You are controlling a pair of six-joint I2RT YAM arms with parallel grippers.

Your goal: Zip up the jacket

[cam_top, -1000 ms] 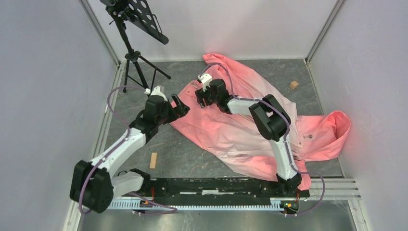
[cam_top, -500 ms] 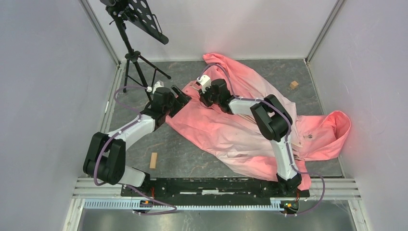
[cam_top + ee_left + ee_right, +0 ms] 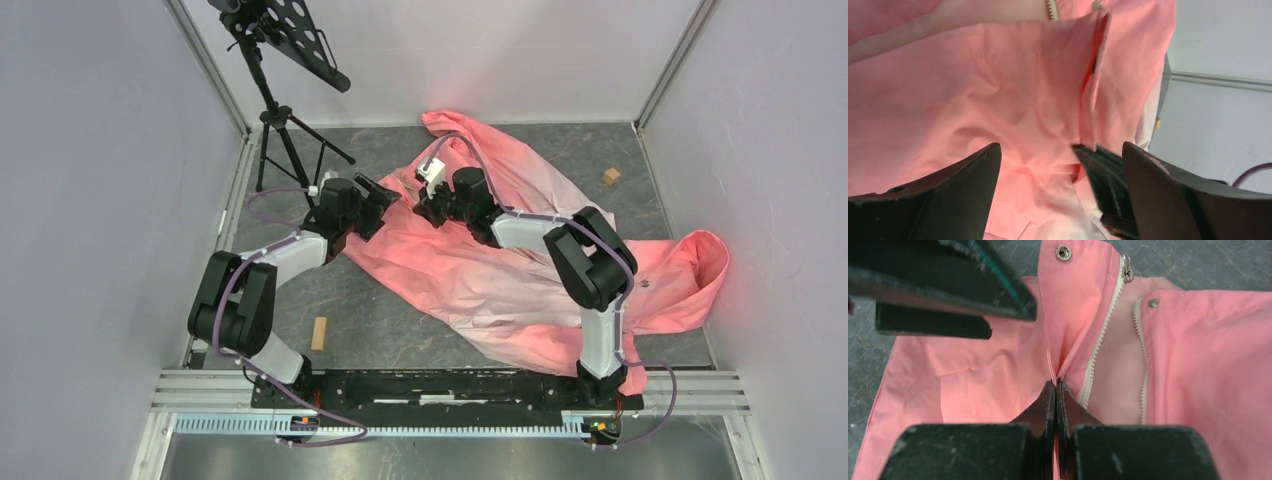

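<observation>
The salmon-pink jacket (image 3: 470,280) lies spread on the grey floor, its hood at the right. My right gripper (image 3: 421,209) is at the hem corner on the left. In the right wrist view it (image 3: 1055,385) is shut on a raised fold of pink fabric just left of the pale zipper (image 3: 1102,337), whose two rows of teeth lie apart. The metal slider (image 3: 1126,271) sits at the far end. My left gripper (image 3: 388,200) hovers open right beside it. In the left wrist view its jaws (image 3: 1060,150) stand wide over the jacket (image 3: 973,90), holding nothing.
A black music stand on a tripod (image 3: 280,110) stands at the back left, close to the left arm. A wooden block (image 3: 319,332) lies on the floor near the left base, and a smaller one (image 3: 610,176) at the back right. Walls enclose the cell.
My right gripper has closed on the fold of jacket by the zipper. The left arm has stretched forward and slightly down, bringing its open gripper next to the right one.
</observation>
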